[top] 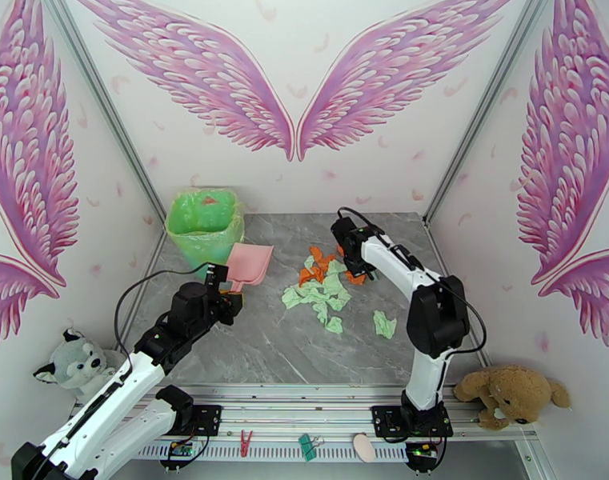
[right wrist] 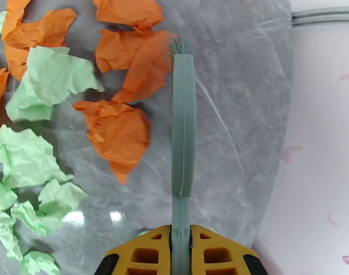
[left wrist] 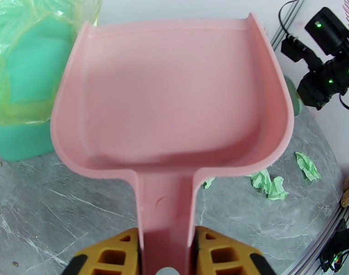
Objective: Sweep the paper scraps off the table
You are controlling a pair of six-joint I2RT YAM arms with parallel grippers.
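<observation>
Many paper scraps (top: 324, 291) lie centre-frame on the surface (top: 248, 354), the heap stretching from upper left to lower right. The right end effector (right wrist: 181, 241) clamps a green brush (right wrist: 182, 124) pointing up-frame into the orange scraps. The left end effector (left wrist: 167, 253) grips a pink dustpan (left wrist: 174, 97) by its handle.

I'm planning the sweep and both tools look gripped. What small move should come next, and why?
Probably move the pink dustpan, held by the left gripper, next to the paper scraps, mouth toward them. It is empty and apart from the pile, by the green bin, while the brush in the right gripper is at the orange pieces on the opposite side.
</observation>
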